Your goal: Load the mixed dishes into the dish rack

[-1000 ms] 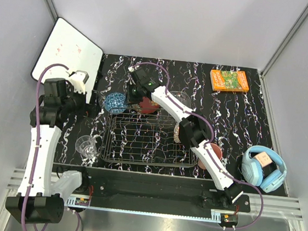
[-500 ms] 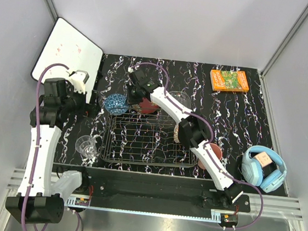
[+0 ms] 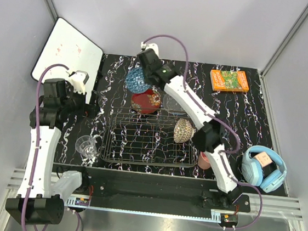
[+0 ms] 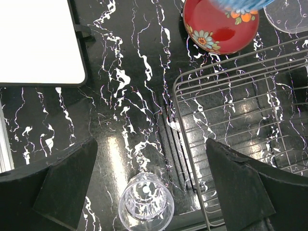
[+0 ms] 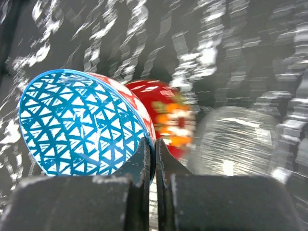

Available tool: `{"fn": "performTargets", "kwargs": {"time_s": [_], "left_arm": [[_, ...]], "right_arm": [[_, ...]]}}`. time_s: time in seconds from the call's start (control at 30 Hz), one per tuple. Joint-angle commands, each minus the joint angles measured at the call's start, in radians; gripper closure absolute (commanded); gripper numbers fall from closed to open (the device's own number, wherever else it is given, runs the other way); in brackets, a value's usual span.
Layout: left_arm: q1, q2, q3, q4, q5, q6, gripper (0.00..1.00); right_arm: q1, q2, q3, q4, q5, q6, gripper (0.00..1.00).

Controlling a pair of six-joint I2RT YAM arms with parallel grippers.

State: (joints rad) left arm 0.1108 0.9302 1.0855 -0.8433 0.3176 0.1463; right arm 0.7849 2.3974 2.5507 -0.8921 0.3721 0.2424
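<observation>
My right gripper (image 3: 143, 73) is shut on the rim of the blue patterned bowl (image 3: 138, 80) (image 5: 79, 127), which hangs tilted above the back of the table. Below it lies the red gold-patterned dish (image 3: 146, 100) (image 5: 169, 109) (image 4: 219, 26), with the clear glass bowl (image 3: 175, 103) (image 5: 236, 139) to its right. The dish rack (image 3: 149, 163) (image 4: 226, 96) holds the beige-brown patterned bowl (image 3: 183, 130) on edge. A salmon-pink cup (image 3: 204, 161) shows by the right arm. My left gripper (image 3: 90, 109) (image 4: 151, 144) hangs open above the clear glass cup (image 3: 87, 145) (image 4: 146, 207), left of the rack.
A white board (image 3: 70, 51) (image 4: 38, 43) leans at the back left. An orange book (image 3: 230, 80) lies at the back right. Blue headphones (image 3: 264, 167) sit at the right edge. Grey walls close in the table on three sides.
My right gripper shut on the blue bowl at the rack's back-left corner and lifted it up and toward the back. The left arm has not moved.
</observation>
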Motion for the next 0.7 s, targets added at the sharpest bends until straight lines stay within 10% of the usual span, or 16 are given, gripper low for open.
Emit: {"fn": "performTargets", "kwargs": {"time_s": [0.0, 0.33, 0.67], "left_arm": [[0.006, -0.024, -0.013, 0.043, -0.012, 0.022, 0.01], [0.004, -0.027, 0.005, 0.038, 0.003, 0.024, 0.01], [0.003, 0.002, 0.033, 0.027, 0.015, 0.027, 0.01]], "right_arm": [[0.026, -0.216, -0.079, -0.114, 0.278, -0.048, 1.00], [0.134, -0.522, -0.461, -0.494, 0.735, 0.212, 1.00], [0.243, -0.739, -0.668, -0.729, 0.590, 0.432, 1.00]]}}
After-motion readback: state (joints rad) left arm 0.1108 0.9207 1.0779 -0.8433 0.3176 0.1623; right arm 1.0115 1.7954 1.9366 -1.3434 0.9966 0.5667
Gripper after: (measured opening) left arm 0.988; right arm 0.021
